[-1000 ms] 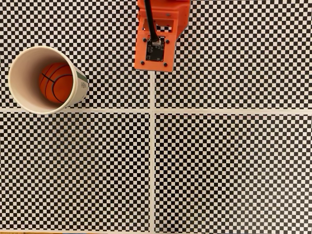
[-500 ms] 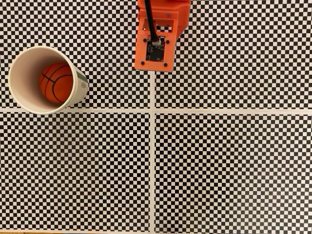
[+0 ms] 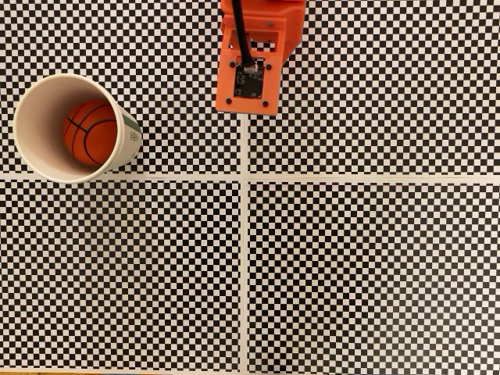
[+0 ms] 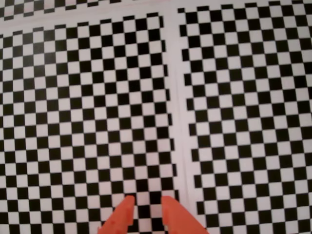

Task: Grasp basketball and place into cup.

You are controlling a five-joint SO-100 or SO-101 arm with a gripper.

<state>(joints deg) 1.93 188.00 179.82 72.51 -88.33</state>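
In the fixed view the cream-white cup (image 3: 35, 117) stands upright at the left of the checkered table, a small green mark on its outer right side. The orange-brown basketball (image 3: 90, 131) with black seams lies inside it, at the bottom. The orange arm (image 3: 251, 55) sits at the top centre, well right of the cup and touching neither thing. Low in the wrist view, my gripper (image 4: 146, 201) shows two orange fingertips (image 4: 124, 209) a narrow gap apart. Only the checkered surface lies between them.
Black-and-white checkered sheets cover the table, with pale seams (image 3: 244, 234) crossing near the middle. A black cable (image 3: 242, 35) runs along the arm's top. The right and lower parts of the table hold only the checkered sheets.
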